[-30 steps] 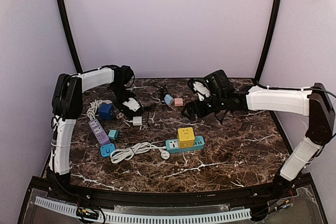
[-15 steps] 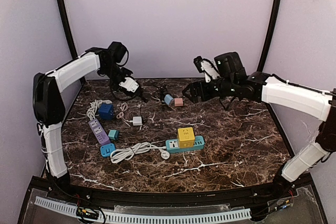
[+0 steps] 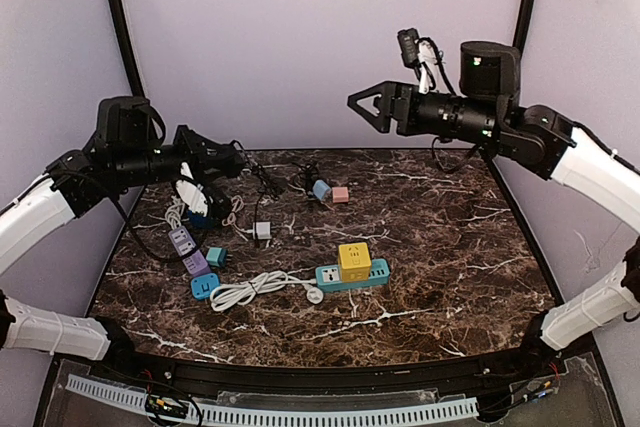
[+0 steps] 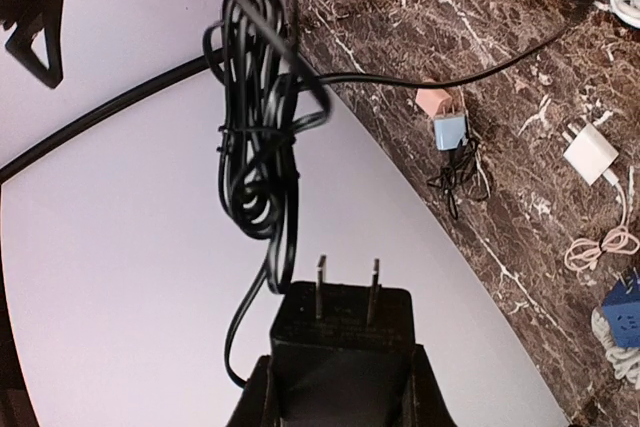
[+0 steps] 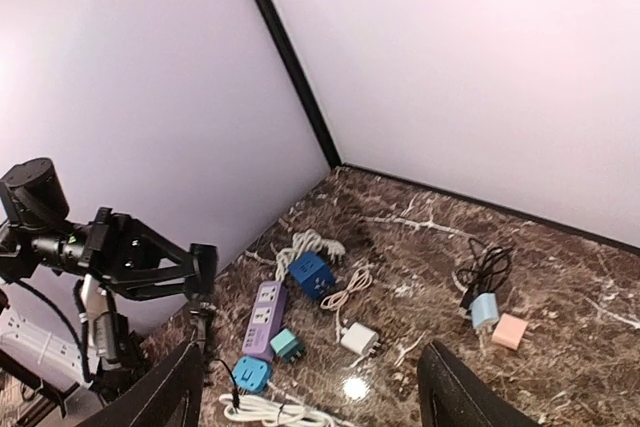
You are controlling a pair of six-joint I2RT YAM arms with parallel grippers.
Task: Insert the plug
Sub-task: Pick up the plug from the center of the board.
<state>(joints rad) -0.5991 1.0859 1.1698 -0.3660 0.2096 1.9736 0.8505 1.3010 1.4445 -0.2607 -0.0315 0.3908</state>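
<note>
Black plug [image 4: 340,332] sits pinched between the left gripper [image 4: 340,392] fingers, prongs pointing to 12 o'clock in the wrist view, raised over the table [image 3: 450,277] at its 10 o'clock side; right gripper [image 3: 371,107] hangs at 1 o'clock, fingers spread

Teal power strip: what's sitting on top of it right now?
A yellow cube adapter stands mid-length on the teal power strip. The sockets beneath it are covered.
</note>
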